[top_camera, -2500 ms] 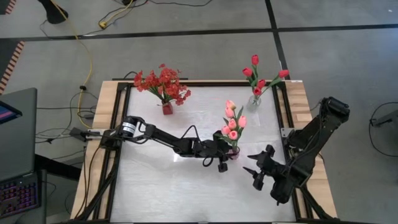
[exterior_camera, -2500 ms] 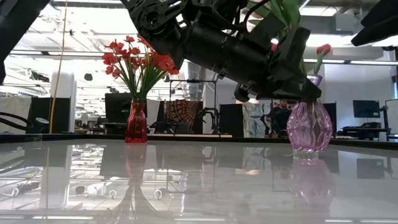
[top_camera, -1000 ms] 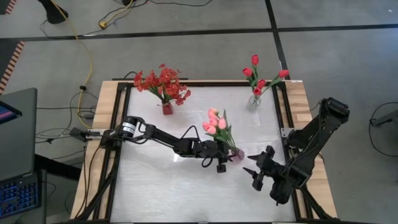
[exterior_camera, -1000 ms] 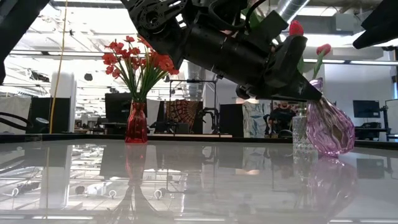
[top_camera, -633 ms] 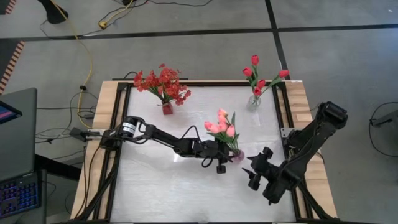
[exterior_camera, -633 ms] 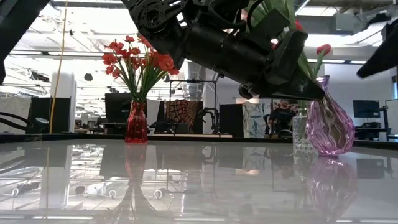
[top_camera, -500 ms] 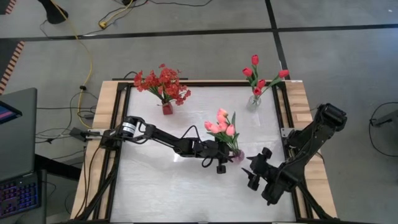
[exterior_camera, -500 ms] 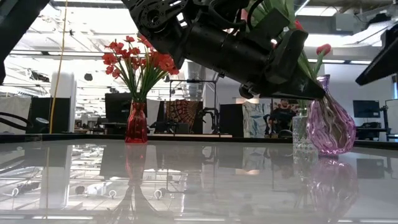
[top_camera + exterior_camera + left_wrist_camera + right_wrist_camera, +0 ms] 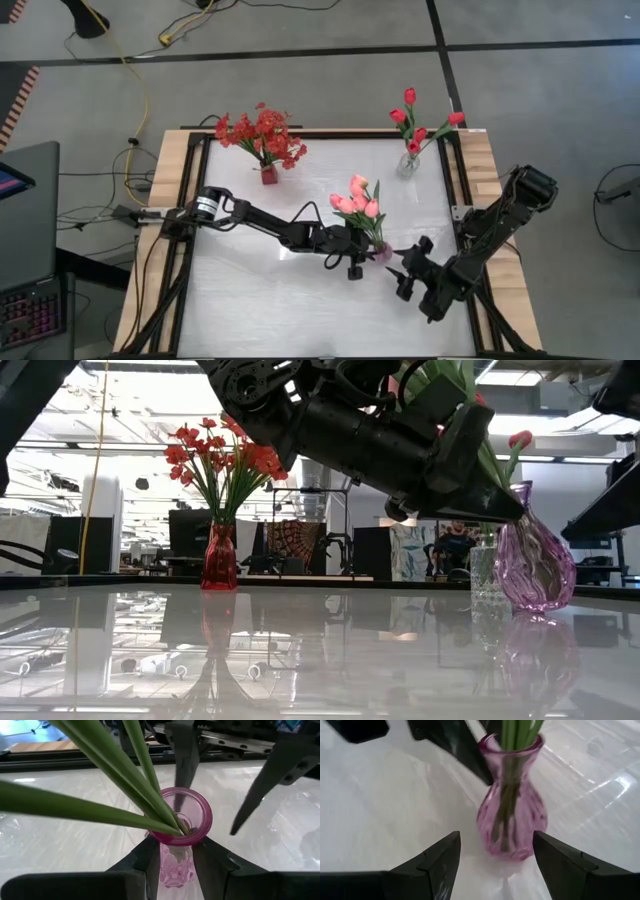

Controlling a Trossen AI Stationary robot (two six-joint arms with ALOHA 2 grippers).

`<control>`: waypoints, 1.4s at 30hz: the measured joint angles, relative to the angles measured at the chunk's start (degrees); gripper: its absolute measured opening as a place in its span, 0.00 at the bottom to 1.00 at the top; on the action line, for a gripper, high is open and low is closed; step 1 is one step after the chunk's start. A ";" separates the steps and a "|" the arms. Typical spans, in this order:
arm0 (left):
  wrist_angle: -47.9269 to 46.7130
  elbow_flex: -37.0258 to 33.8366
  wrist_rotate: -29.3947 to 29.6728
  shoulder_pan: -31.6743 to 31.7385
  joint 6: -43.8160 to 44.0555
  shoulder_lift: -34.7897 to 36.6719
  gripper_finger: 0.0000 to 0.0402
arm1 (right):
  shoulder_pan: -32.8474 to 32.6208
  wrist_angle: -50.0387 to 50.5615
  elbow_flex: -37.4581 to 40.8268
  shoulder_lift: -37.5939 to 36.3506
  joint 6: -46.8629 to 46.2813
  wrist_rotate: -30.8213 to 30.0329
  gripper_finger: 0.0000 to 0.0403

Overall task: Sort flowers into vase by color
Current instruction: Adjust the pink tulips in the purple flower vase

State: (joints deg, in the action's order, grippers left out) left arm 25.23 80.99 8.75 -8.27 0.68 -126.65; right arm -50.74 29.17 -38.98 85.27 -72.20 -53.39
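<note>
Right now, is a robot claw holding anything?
Yes. The left claw grips the pink vase by its neck, just under the rim. The right claw holds nothing.

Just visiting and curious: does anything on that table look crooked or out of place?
Yes. The pink glass vase of pink tulips leans over, tilted, with the left gripper pinching its neck. The red vase stands straight.

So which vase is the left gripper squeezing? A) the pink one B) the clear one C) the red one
A: the left gripper has its fingers on either side of the neck of the pink vase, which holds the pink tulips; the red vase and the clear vase stand apart at the back.
</note>
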 joint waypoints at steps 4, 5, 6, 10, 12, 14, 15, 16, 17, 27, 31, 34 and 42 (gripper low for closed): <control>-0.21 0.02 -0.79 0.00 0.41 0.04 0.23 | 1.35 -1.37 0.81 0.00 1.35 -1.04 0.68; -0.32 0.02 -1.11 0.00 0.54 0.18 0.23 | 1.72 -2.29 1.28 0.00 2.02 -1.05 0.68; -0.81 0.02 -1.17 -0.01 0.64 0.42 0.23 | 2.18 -3.87 1.95 0.00 2.79 -1.06 0.68; -3.00 0.02 -2.17 -0.09 0.23 1.75 0.23 | 3.63 -12.58 4.99 0.00 7.90 -0.91 0.68; -4.64 0.02 -2.31 -0.11 0.09 2.86 0.23 | 3.95 -15.20 5.70 0.00 9.70 -0.98 0.68; -5.88 0.02 -2.26 -0.11 -0.06 3.74 0.23 | 4.33 -15.78 5.85 0.00 10.59 -1.22 0.68; -6.24 0.02 -2.24 -0.11 -0.23 3.97 0.23 | 4.49 -15.80 5.85 0.00 10.81 -1.24 0.68; -6.63 0.02 -2.19 -0.11 -0.44 4.08 0.23 | 4.82 -15.92 5.87 0.00 11.10 -1.22 0.68; -6.75 0.02 -2.14 -0.09 -0.48 4.11 0.23 | 5.12 -16.02 5.88 0.00 11.31 -1.22 0.68; -9.29 0.04 -2.08 -0.09 -0.21 4.24 0.23 | 7.16 -23.51 8.09 0.33 16.16 -0.67 0.68; -10.71 0.11 -2.24 -0.09 0.66 4.32 0.23 | 8.17 -27.01 8.84 0.33 18.40 -0.74 0.68; -11.24 0.11 -2.12 -0.09 0.83 4.32 0.23 | 8.85 -27.28 9.02 0.33 19.17 -0.66 0.68; -11.80 0.11 -2.12 -0.07 1.57 4.32 0.25 | 9.37 -27.26 9.02 0.33 19.65 -0.50 0.68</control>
State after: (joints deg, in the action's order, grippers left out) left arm 13.43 81.10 6.64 -8.34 2.26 -122.32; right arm -41.36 1.91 -29.95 85.60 -52.56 -53.89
